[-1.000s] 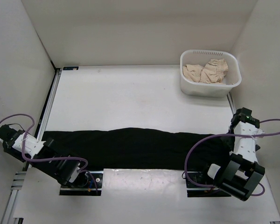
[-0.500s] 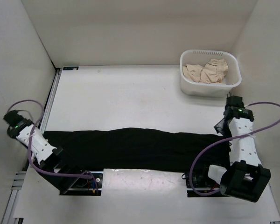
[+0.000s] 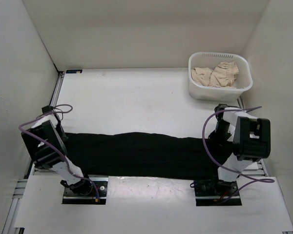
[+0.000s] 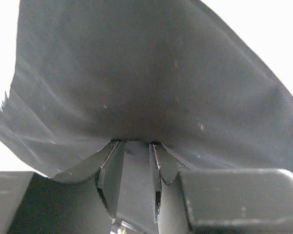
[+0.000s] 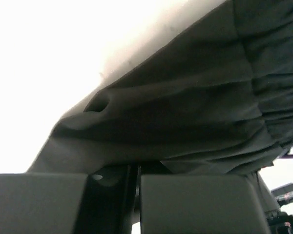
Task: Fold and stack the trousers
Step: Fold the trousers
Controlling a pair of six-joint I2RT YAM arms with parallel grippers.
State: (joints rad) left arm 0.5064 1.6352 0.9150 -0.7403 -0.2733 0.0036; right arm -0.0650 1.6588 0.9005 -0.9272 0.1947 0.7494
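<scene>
The left arm (image 3: pixel 48 146) rises from its base at the near edge, leans out to the left and bends back at the elbow, so that its wrist points inward and down at the left end of the trousers (image 3: pixel 141 155). The left gripper (image 4: pixel 135 143) has its two fingers (image 4: pixel 111 170) drawn close together, with a fold of the black cloth pinched between them. The right arm (image 3: pixel 251 139) mirrors this, its big dark link raised above its base and its wrist reaching left and down at the other end. The right gripper (image 5: pixel 134 171) is closed to a thin slit, with gathered cloth running into it
</scene>
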